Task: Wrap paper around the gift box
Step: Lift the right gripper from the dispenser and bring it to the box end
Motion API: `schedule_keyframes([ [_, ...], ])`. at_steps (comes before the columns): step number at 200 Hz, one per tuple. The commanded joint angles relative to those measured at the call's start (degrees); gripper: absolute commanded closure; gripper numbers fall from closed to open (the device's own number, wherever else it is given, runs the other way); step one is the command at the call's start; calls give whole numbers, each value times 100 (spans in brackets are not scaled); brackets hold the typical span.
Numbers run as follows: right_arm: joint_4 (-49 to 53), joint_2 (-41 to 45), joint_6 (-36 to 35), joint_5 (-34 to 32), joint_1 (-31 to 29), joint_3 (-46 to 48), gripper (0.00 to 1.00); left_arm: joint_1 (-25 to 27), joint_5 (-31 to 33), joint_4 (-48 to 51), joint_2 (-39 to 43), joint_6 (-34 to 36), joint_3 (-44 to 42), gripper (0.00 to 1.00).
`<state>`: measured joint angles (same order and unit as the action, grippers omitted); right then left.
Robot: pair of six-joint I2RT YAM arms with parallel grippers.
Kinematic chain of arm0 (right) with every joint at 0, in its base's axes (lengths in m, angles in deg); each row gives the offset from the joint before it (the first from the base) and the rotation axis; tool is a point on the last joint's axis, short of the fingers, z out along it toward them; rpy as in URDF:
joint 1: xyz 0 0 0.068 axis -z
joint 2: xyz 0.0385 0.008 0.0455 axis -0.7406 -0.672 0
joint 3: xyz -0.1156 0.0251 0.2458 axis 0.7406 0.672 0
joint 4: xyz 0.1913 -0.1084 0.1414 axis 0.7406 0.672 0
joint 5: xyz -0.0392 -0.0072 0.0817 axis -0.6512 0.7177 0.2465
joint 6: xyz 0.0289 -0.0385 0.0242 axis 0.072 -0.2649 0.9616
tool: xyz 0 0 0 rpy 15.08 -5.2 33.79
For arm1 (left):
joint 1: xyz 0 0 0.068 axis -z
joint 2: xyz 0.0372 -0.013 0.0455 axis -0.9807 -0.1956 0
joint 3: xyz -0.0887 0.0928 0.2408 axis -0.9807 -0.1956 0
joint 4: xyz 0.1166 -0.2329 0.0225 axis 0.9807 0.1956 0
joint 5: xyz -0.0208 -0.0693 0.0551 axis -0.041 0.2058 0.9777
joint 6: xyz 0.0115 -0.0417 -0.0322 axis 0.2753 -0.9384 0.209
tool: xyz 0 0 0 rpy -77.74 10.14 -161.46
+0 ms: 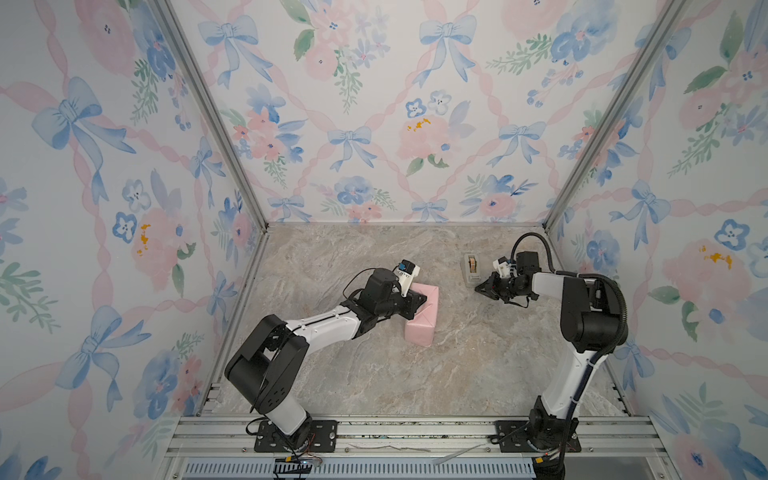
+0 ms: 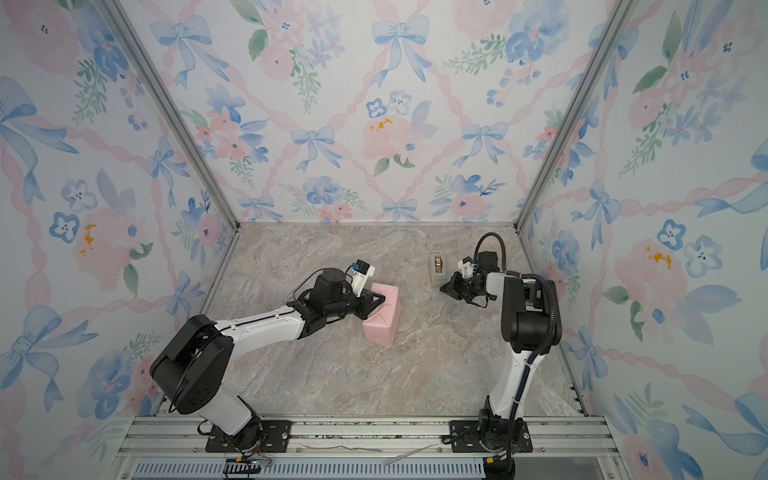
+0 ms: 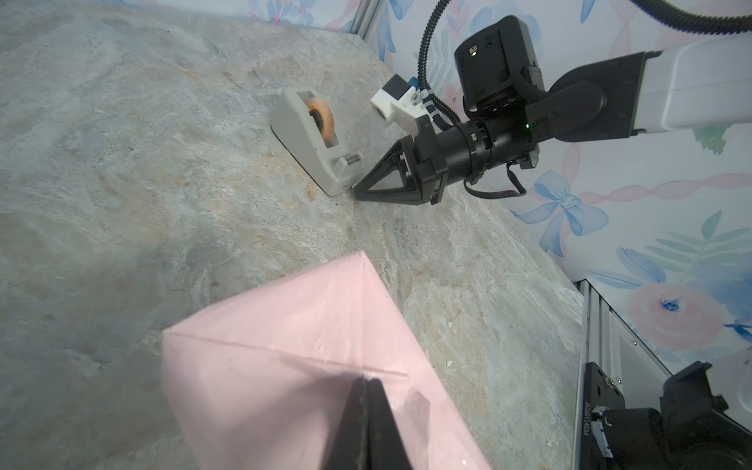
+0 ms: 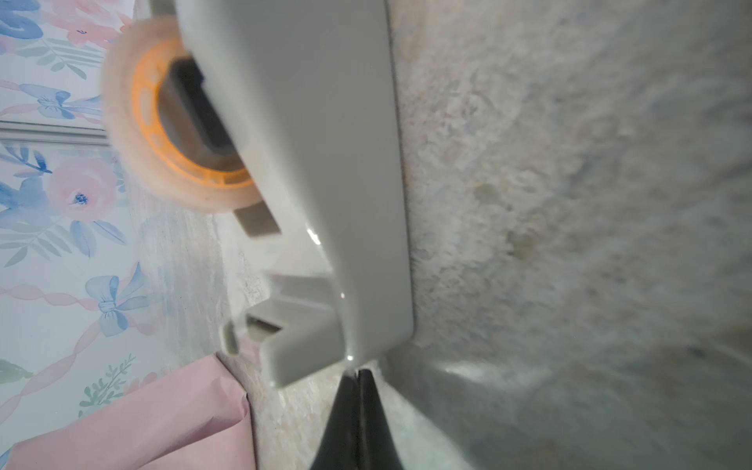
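On the left, the left gripper [image 1: 422, 300] reaches in from the left side with its jaws pressed together, and its tips rest on top of the parcel. The paper [image 1: 420, 322] shows only its pale pink side, matte and smooth, and is folded tight into a block, so the gift box is fully hidden inside it. In the left wrist view the paper [image 3: 285, 358] shows sharp creases that meet in triangular flaps, with one seam running just ahead of the closed fingertips [image 3: 380, 407].

The parcel lies flat on the marbled table [image 1: 353, 374], a little left of centre. Its long axis runs from front to back, with the far end leaning slightly right and a short end face turned toward the front rail.

Further right and farther back stands a beige tape dispenser [image 1: 471, 269], with its roll toward the back wall. The right gripper [image 1: 478, 287] is at the dispenser's cutter end with its jaws together. Whether it touches the dispenser cannot be told.
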<state>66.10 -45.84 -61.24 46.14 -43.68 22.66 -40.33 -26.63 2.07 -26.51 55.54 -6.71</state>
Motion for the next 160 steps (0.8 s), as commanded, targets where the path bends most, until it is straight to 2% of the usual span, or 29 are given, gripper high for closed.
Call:
schedule_keyframes([
  [1, 192, -85, 81, -257, -23, 28, 100, 59, 3, 471, 52, -5, -166, 94],
  [37, 9, 264, 50, -133, -19, 234, 100, 68, 5, 474, 56, -5, -166, 94],
  [80, -16, 1631, -69, 2, -282, 598, 100, 66, 3, 473, 66, -6, -183, 94],
  [115, 185, 2577, -49, -47, -916, 697, 100, 65, -4, 473, 105, -5, -192, 94],
  [160, 193, 3001, 258, -115, -1916, 877, 100, 72, -10, 473, 255, -2, -248, 94],
])
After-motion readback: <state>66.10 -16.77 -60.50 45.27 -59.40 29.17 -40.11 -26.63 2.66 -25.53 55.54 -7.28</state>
